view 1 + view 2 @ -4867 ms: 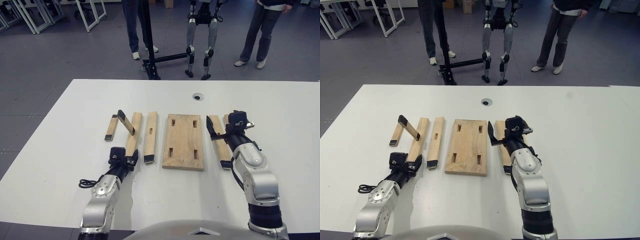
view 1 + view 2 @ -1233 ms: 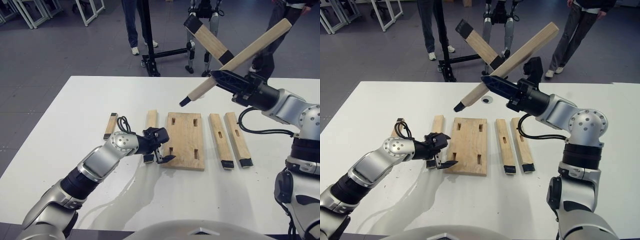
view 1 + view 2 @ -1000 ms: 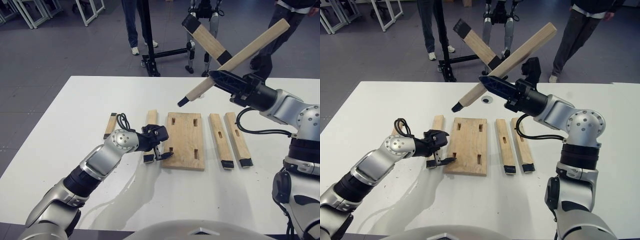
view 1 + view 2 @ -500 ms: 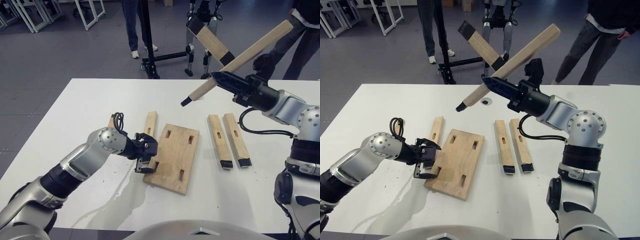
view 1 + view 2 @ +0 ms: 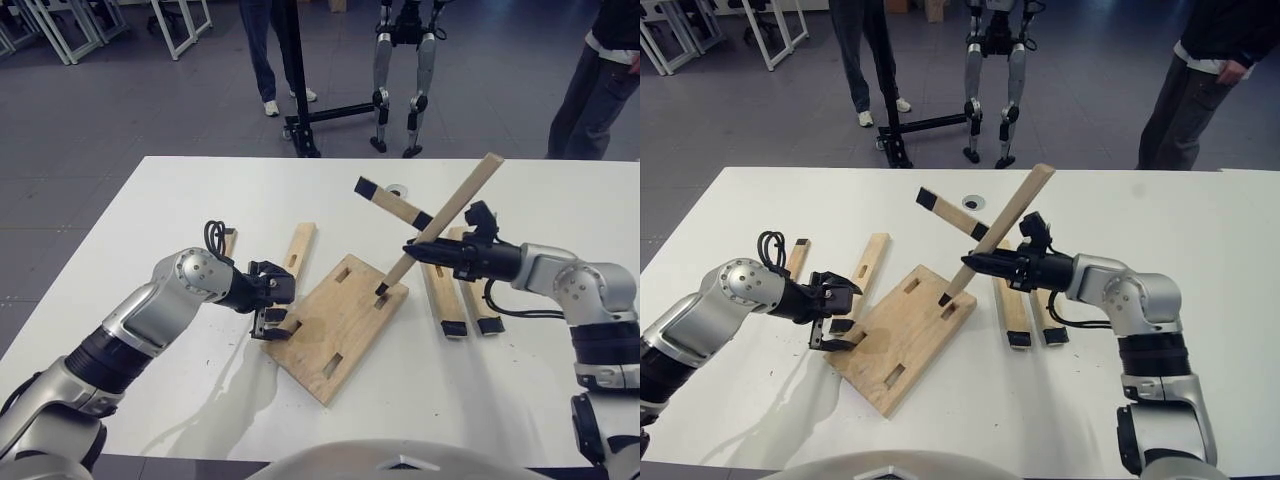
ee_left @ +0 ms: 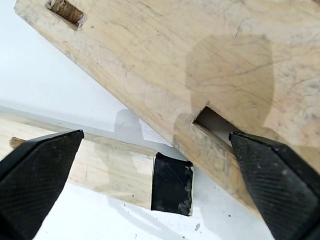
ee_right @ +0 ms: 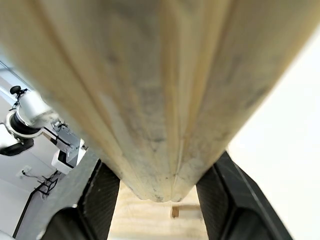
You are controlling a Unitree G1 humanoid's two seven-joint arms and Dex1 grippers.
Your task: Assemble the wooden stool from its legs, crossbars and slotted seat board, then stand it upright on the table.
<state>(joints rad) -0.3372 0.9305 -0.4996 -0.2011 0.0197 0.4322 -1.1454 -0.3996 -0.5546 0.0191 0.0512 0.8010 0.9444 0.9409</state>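
**Holding a leg [image 5: 460, 205] over the seat board [image 5: 330, 340]**

Right fingers [image 5: 985, 264] are clamped on the tilted leg, its black tip at a slot in the seat board, which lies skewed on the worktop [image 5: 180, 200]. Left fingers [image 6: 35, 175] gape wide around the board's corner.

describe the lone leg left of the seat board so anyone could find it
On the white table, find the big seat board lying askew in the middle. Just left of it a slotted leg lies flat. It lies alone, unlike the two legs side by side right of the board and the crossed leg in the right gripper.
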